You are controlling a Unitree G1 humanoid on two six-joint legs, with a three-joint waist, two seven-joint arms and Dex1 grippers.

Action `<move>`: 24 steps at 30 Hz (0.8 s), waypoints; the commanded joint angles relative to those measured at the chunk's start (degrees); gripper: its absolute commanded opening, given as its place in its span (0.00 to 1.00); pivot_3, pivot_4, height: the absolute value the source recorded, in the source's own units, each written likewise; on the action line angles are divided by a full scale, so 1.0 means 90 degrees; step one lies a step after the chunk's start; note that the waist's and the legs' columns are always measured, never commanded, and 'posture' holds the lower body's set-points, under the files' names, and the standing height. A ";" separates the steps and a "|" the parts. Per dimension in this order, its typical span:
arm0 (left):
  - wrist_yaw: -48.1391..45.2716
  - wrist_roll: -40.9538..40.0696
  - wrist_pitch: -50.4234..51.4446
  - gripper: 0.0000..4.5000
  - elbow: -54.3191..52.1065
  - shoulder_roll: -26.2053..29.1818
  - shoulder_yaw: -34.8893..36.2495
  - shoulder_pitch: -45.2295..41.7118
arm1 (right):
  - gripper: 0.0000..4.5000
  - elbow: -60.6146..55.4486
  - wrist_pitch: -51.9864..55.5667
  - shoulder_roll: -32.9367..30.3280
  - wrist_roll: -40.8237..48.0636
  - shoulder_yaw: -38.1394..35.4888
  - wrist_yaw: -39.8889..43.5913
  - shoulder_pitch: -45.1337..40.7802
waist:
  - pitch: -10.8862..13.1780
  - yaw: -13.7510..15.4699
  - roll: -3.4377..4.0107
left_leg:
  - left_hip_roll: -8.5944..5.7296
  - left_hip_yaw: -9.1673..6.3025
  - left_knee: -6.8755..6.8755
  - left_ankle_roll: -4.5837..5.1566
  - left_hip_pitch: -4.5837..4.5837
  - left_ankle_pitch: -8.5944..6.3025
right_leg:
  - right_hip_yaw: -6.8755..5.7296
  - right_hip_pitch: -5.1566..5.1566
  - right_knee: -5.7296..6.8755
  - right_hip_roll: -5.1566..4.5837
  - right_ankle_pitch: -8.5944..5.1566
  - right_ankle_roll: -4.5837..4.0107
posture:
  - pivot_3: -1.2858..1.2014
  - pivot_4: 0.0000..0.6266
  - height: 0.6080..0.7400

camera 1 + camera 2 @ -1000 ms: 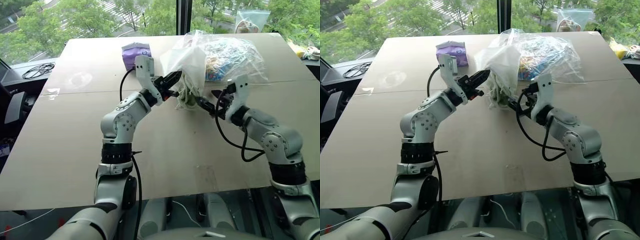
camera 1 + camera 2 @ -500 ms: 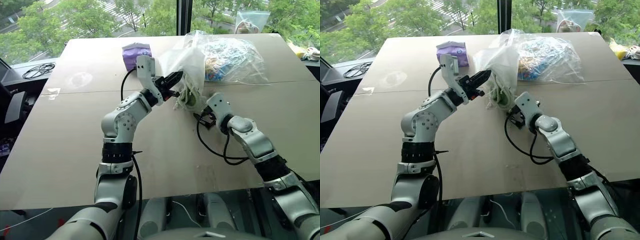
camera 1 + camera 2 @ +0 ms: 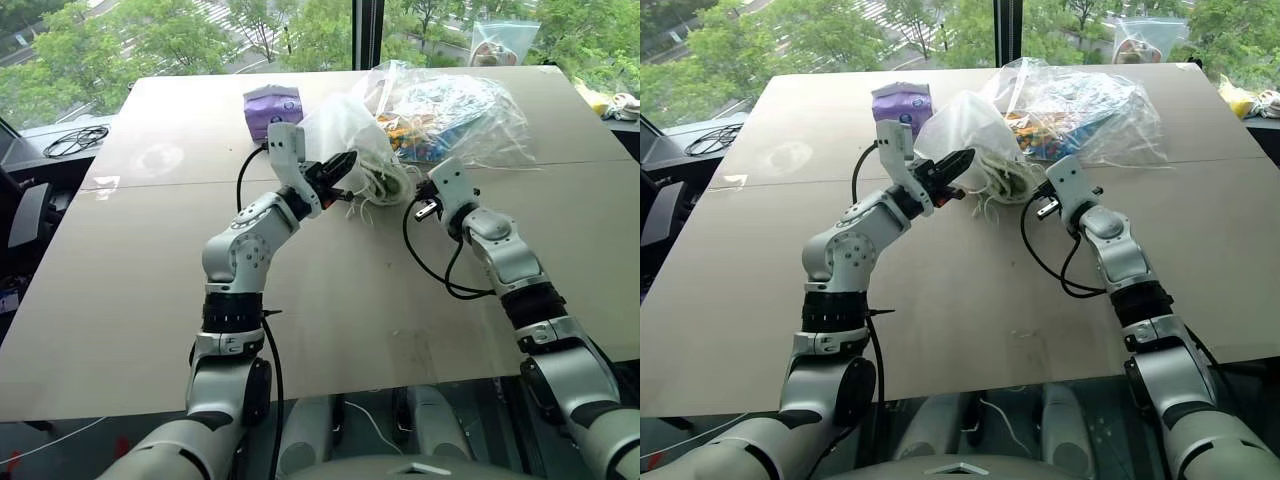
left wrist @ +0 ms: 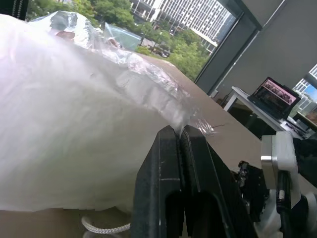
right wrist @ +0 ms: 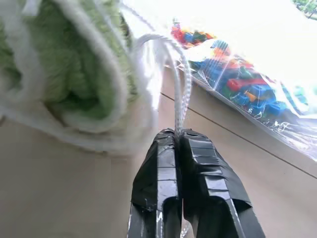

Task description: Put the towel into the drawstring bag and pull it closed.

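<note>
Left claw (image 3: 345, 166) is pinching the thin white, slightly translucent fabric drawstring bag (image 3: 345, 130) with its two black fingers pressed fully together; the left wrist view shows the fabric caught between the fingertips and billowing away from them. The bag is sitting at the far middle of the beige worktop (image 3: 150, 290), its mouth turned toward the right.

Right claw (image 5: 178, 136) is clamping a loop of white cord drawstring (image 5: 181, 79), fingers fully together on it; the cord is running from the fingertips toward the bag mouth. In the head views this claw is sitting just right of the bag mouth.

Small folded pale green terry towel (image 5: 59, 69) is lying in the gathered bag mouth, its ribbed edge showing through the opening; in the head view it appears as a pale green roll (image 3: 1010, 183) among the cords.

Large clear plastic bag of colourful items (image 3: 460, 110) is lying just behind and right of the drawstring bag. Purple tissue pack (image 3: 270, 105) is resting just behind and left of the drawstring bag, close beside it.
</note>
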 commanded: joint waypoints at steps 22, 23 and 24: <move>-0.2879 -0.0052 -0.0013 0.55 -0.1078 0.2724 -0.0636 0.1294 | 0.00 -0.1738 0.1379 0.0170 0.0712 -0.0793 0.0205 0.0015 | -0.0002 -0.0066 0.0004 | -0.0001 0.0007 -0.0006 -0.0015 0.0005 0.0007 | 0.0012 -0.0003 -0.0001 -0.0004 0.0001 -0.0002 | 0.52 0.24 1.00; -0.2831 0.0078 -0.0097 0.55 -0.1037 0.2647 -0.0785 0.1305 | 0.00 -0.1730 0.1381 0.0192 0.0706 -0.0794 0.0203 -0.0006 | -0.0001 -0.0033 0.0003 | -0.0001 0.0006 -0.0006 -0.0015 0.0002 0.0007 | 0.0010 -0.0003 -0.0003 -0.0006 0.0001 -0.0002 | 0.52 0.24 1.00; -0.2802 0.0171 -0.0164 0.55 -0.1004 0.2594 -0.0875 0.1304 | 0.00 -0.1728 0.1384 0.0211 0.0699 -0.0797 0.0203 -0.0019 | -0.0001 -0.0002 0.0002 | -0.0001 0.0006 -0.0005 -0.0005 0.0001 0.0001 | 0.0010 -0.0003 -0.0004 -0.0006 0.0001 -0.0002 | 0.52 0.24 1.00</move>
